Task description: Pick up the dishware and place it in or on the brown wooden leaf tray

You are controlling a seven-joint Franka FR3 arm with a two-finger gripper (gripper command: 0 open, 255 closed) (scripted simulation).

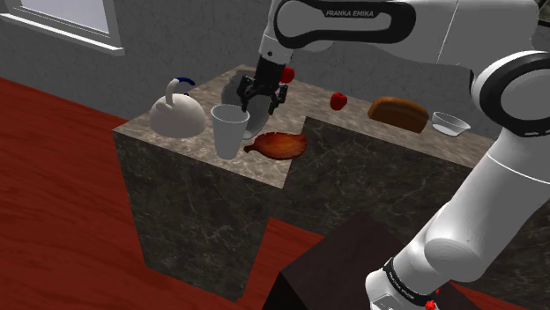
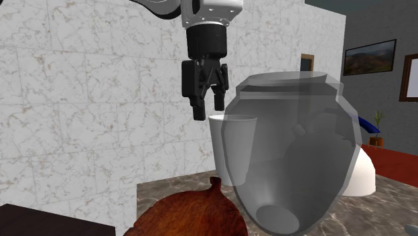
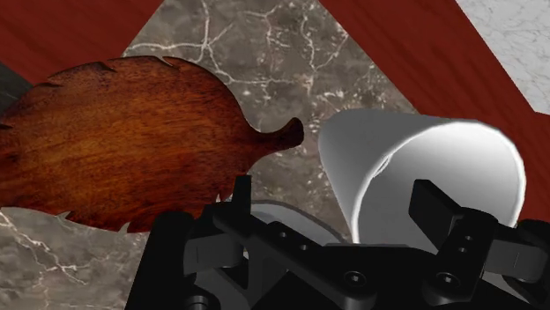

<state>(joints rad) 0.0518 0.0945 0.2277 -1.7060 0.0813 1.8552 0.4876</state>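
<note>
**Pincer (image 1: 262, 93) open above white cup (image 1: 229, 130), nothing held**

Dishware: the white cup stands upright on the marble desk (image 1: 348, 125), near its front edge in the shoulder view. A white kettle (image 1: 176, 114) with a blue handle sits to the cup's left in that view. The brown wooden leaf tray (image 1: 278, 143) lies just beside the cup on its right, and it carries nothing.

Pincer state: fingers stand apart and clasp nothing. In the shoulder view it hangs behind the cup, over the gap between cup and tray. In the second exterior view the pincer (image 2: 207, 102) points straight down, its tips just above the rim of the cup (image 2: 233, 151) and clear of it. The tray (image 2: 194, 214) lies low in the foreground there. A clear vessel (image 2: 295, 154) close to the camera overlaps part of the cup.

Wrist view: pincer (image 3: 335, 194) shows open. One fingertip (image 3: 434, 197) lies over the mouth of the cup (image 3: 388, 167), the other on the side toward the tray (image 3: 123, 145). The tray's stem points at the cup.

Other items, shoulder view: a bread loaf (image 1: 398, 113), a clear bowl (image 1: 449, 123) and a small red object (image 1: 338, 100) sit farther along the desk, well apart from the cup.
</note>
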